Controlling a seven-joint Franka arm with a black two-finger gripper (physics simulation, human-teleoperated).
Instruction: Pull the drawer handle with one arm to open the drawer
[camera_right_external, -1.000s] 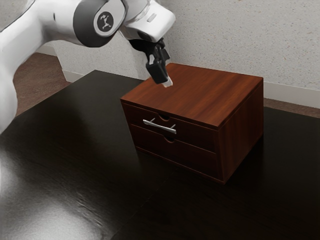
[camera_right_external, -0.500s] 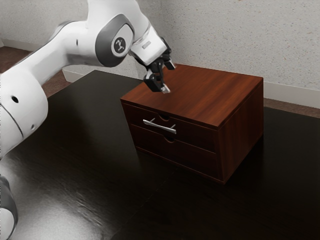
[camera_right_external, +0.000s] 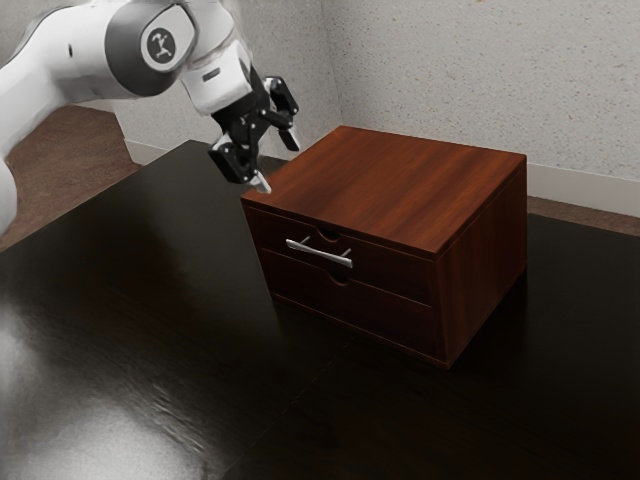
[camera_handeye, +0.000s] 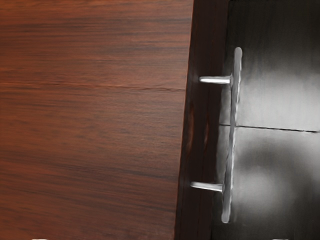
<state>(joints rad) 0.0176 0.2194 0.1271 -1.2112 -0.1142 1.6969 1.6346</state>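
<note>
Exterior view: gripper (camera_right_external: 275, 160) hangs empty, fingers spread, over the cabinet's (camera_right_external: 400, 185) top corner at the view's left, above and apart from the drawer handle (camera_right_external: 319, 252) on the top drawer (camera_right_external: 385, 268). Risk: a straight drop likely clips the top edge, and jaws not set across the bar would slide off during the pull. The bar's long axis runs level along the drawer front, on two posts, facing out over the table (camera_right_external: 150, 300).

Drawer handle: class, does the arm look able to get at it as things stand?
Probably yes. The handle stands proud of the upper drawer front, facing the table; the open jaws hover above it at a top corner of the cabinet, nothing between.
</note>
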